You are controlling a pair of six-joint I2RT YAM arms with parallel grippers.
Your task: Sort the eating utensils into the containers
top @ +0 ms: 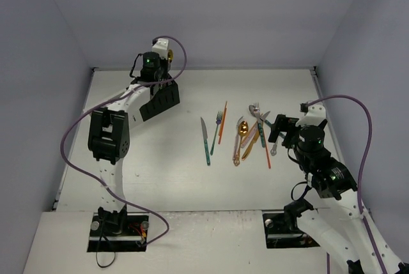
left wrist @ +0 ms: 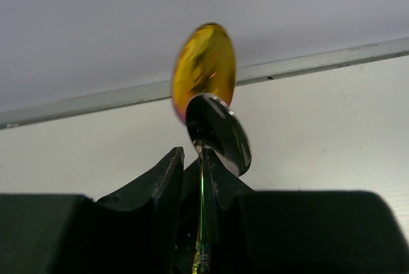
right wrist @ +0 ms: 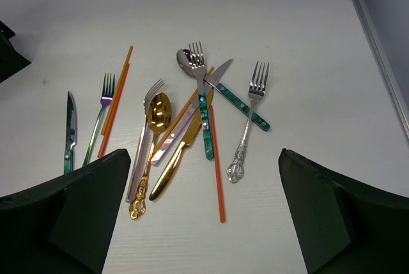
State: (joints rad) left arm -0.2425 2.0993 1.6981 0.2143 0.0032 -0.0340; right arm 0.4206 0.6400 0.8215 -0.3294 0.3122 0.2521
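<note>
Two spoons stand upright in the left wrist view: a gold bowl (left wrist: 204,69) behind a dark silver bowl (left wrist: 220,133). The silver spoon's thin iridescent handle (left wrist: 202,210) runs down between the jaws of my left gripper (left wrist: 195,152). The jaws stand slightly parted, with the handle against the right finger and a gap to the left one. My left gripper (top: 167,60) is raised at the back left, above the black container (top: 160,101). I cannot pick out the white container. My right gripper (right wrist: 204,159) hangs wide open over the pile of utensils (top: 246,135), holding nothing.
Under the right gripper lie a gold spoon (right wrist: 156,114), a gold knife (right wrist: 179,156), an ornate silver fork (right wrist: 246,127), a teal-handled fork (right wrist: 203,114) and an orange stick (right wrist: 216,165). Further left are a teal-handled knife (right wrist: 69,133), an iridescent fork (right wrist: 102,105) and two orange sticks (right wrist: 118,95).
</note>
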